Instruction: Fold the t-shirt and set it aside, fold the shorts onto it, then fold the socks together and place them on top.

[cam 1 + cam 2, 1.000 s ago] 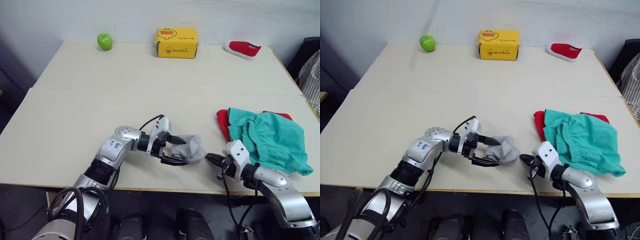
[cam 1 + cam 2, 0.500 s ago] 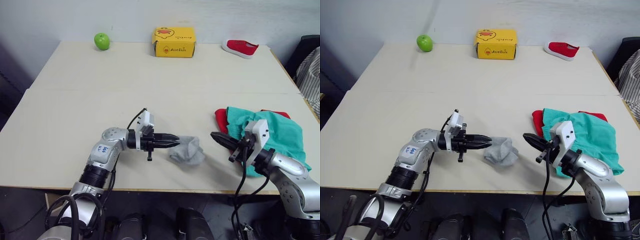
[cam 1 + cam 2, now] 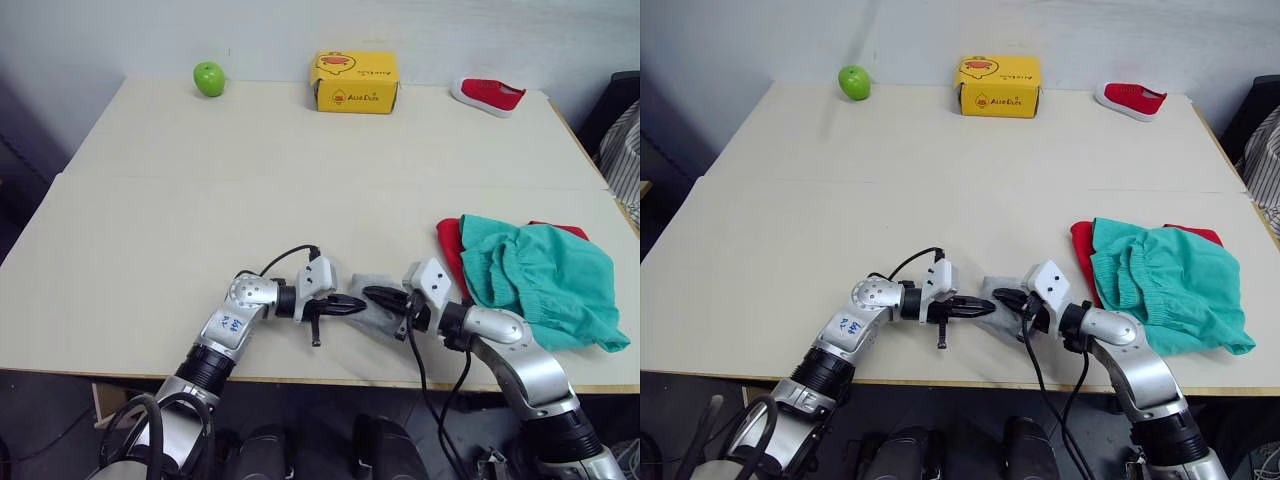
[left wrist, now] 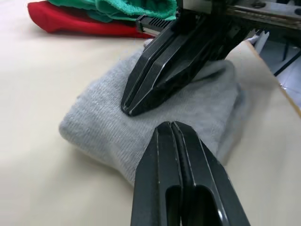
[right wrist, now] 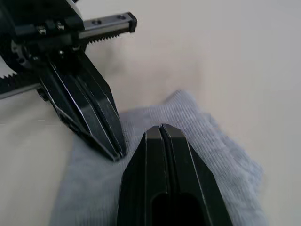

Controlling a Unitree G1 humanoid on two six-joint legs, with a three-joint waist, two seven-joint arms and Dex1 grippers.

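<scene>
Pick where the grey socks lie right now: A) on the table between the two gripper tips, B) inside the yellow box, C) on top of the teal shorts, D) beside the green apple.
A: the socks lie on the table between the left gripper and the right gripper, beside the shorts, not on them.

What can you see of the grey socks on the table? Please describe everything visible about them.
The socks are light grey ribbed knit, soft, lying as one small flat folded bundle on the beige table near its front edge, left of the folded red t-shirt and teal shorts, not yet on that pile. The left gripper and right gripper, both shut, meet over the bundle from opposite sides, tips resting on the fabric without clamping it.
</scene>
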